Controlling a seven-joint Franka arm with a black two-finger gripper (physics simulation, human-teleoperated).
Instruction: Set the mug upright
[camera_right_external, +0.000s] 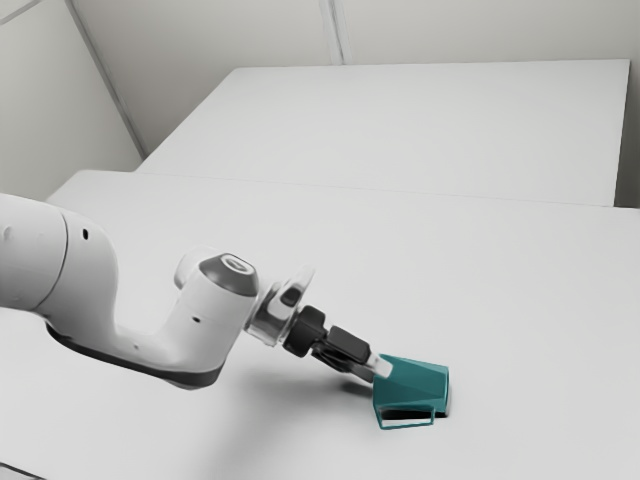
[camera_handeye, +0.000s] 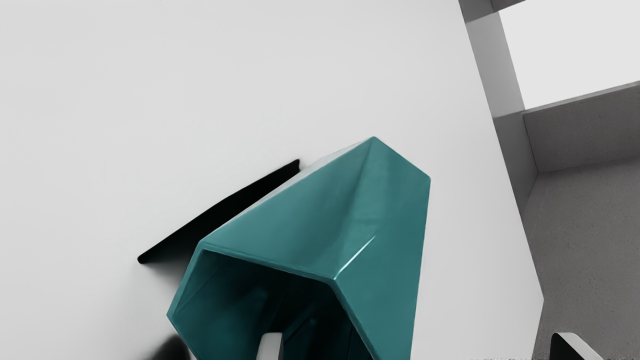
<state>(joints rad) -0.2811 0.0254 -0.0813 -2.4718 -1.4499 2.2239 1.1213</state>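
White tabletop (camera_right_external: 550, 300) is spreading under the work area, and we are logging it from near to far. Nearest, in the exterior view, the thin handle (camera_right_external: 408, 426) is jutting from the side of the teal mug (camera_right_external: 412, 385). We are finding the mug lying on its side on the tabletop, its mouth facing the gripper (camera_right_external: 379, 368). The gripper's fingers are standing wide apart: in the wrist view one finger (camera_handeye: 270, 348) is showing against the opening, the other is standing outside the wall. How far the first is reaching inside, we cannot tell. Faceted inner walls are darkening inward; the depths are staying unreadable. Farther off, we are noting a second white surface (camera_right_external: 430, 130) lying beyond the tabletop, and pale walls (camera_right_external: 480, 25) rising behind it.
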